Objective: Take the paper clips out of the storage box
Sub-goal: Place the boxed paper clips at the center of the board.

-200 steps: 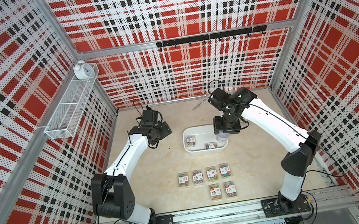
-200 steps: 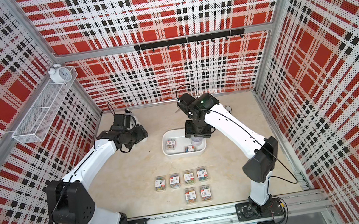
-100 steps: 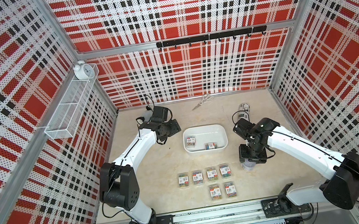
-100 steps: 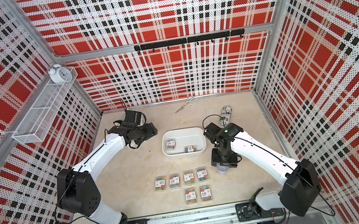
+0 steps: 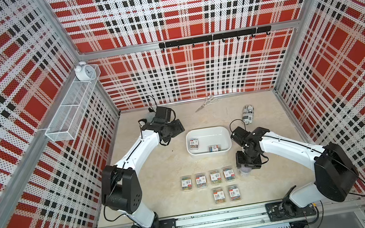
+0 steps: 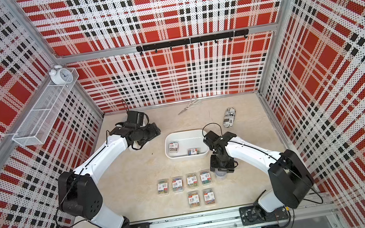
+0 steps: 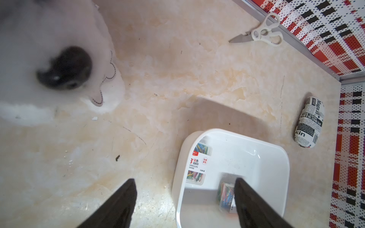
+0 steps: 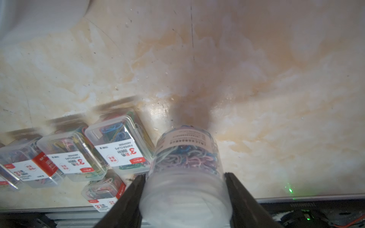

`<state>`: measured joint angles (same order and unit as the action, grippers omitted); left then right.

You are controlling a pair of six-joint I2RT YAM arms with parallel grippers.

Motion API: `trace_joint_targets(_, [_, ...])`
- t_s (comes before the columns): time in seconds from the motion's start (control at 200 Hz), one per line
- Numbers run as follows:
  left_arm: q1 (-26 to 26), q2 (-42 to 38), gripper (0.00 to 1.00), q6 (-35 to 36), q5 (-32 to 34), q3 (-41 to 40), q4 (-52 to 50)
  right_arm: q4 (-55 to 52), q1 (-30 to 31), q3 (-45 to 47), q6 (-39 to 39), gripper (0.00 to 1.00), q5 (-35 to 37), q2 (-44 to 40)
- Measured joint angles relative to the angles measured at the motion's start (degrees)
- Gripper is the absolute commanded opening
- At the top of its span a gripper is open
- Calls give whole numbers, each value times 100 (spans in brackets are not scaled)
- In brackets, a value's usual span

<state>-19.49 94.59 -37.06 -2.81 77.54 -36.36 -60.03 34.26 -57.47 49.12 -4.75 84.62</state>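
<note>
The white storage box (image 5: 209,154) (image 6: 188,158) (image 7: 246,158) holds two clear cases of paper clips (image 5: 194,143) (image 5: 215,148) (image 7: 199,163). Several more cases (image 5: 215,177) (image 8: 118,146) lie in two rows on the table in front of it. My right gripper (image 5: 245,169) (image 8: 184,175) is shut on a round clear tub of clips (image 5: 245,173) (image 8: 185,158), held upright just right of the rows, low over the table. My left gripper (image 5: 180,127) (image 7: 184,180) is open and holds nothing, hovering by the box's left end.
White scissors (image 5: 206,102) lie by the back wall, with a black-and-white printed cylinder (image 5: 248,114) behind the box on the right. A white plush with a black nose (image 7: 39,59) sits under my left arm. A wire basket (image 5: 73,109) with an alarm clock (image 5: 83,71) hangs on the left wall.
My right arm swung from over the box to the front right with the tub and lowered it beside the rows of cases. My left gripper moved closer to the box.
</note>
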Motion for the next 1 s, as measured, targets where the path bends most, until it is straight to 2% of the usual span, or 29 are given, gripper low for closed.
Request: trace_joint_targets(1.002, [2, 219, 80, 0, -22, 170, 11, 262, -35, 0, -153, 65, 85, 415])
